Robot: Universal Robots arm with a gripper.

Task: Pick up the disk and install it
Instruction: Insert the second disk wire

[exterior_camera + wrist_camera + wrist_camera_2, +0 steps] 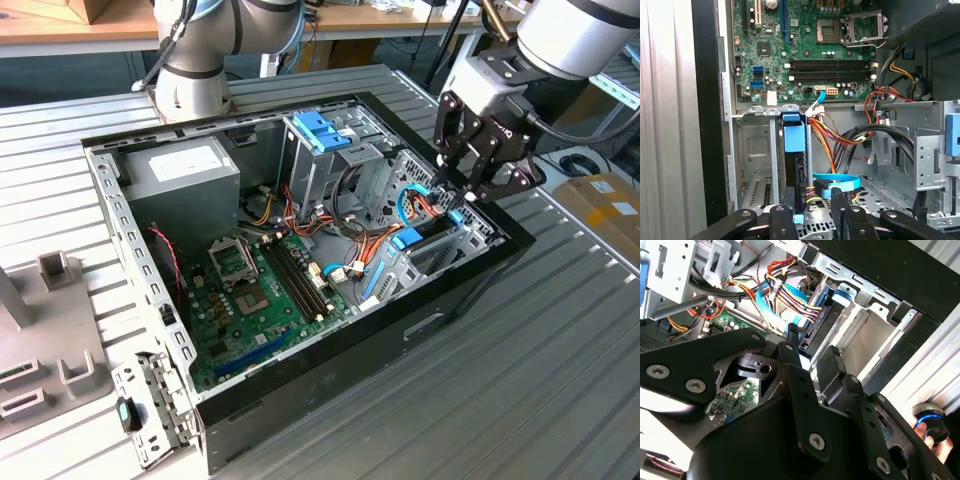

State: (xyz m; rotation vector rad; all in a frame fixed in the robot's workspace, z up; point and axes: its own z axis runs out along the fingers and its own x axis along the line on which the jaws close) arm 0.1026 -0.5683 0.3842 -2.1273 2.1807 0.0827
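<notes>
hovering with the claw (468, 192) spread apart just above the disk (425, 236), already standing on edge in its bay at the exterior view's right of the case, risking a snag on nearby cables (375, 240).

Bright, even light fills the exterior view; the ribbed counter (560, 330) shines pale, with soft shadow inside the case (330, 330). In the second wrist view, metal at upper left is blown out white, and the dark gripper (812, 365) up close looks soft. The first wrist view is clear on the motherboard (805, 50), dim at upper right.
</notes>
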